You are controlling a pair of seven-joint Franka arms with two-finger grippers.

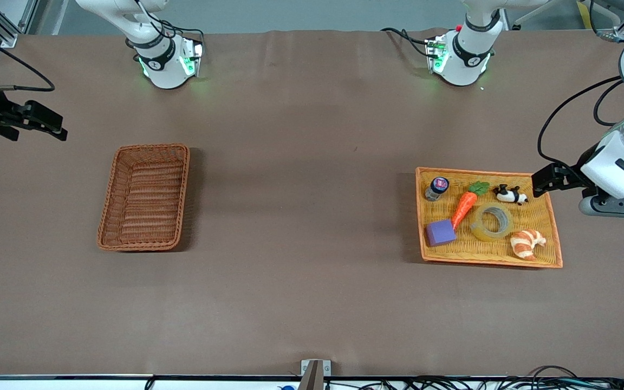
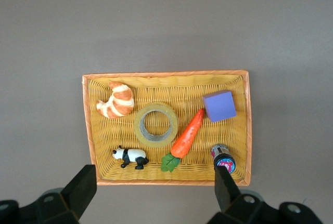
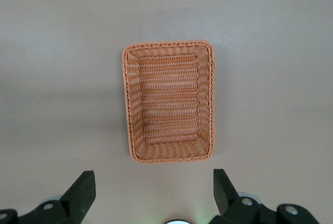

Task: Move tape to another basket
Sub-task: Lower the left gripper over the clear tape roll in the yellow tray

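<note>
The tape [image 1: 492,222], a yellowish translucent ring, lies flat in the orange-yellow woven tray [image 1: 489,261] toward the left arm's end of the table. In the left wrist view the tape [image 2: 155,125] sits mid-tray [image 2: 166,74]. My left gripper [image 1: 547,180] is open and empty, up in the air over the tray's edge by the panda; it also shows in its wrist view [image 2: 155,185]. The reddish-brown basket [image 1: 144,196] stands empty toward the right arm's end and shows in the right wrist view [image 3: 169,101]. My right gripper [image 1: 41,123] is open and empty, high beside the basket, as its wrist view [image 3: 153,187] shows.
The tray also holds a croissant toy [image 1: 527,242], a carrot toy [image 1: 465,208], a purple cube [image 1: 440,232], a panda figure [image 1: 509,194] and a small dark jar [image 1: 437,187]. The brown table is bare between the tray and the basket.
</note>
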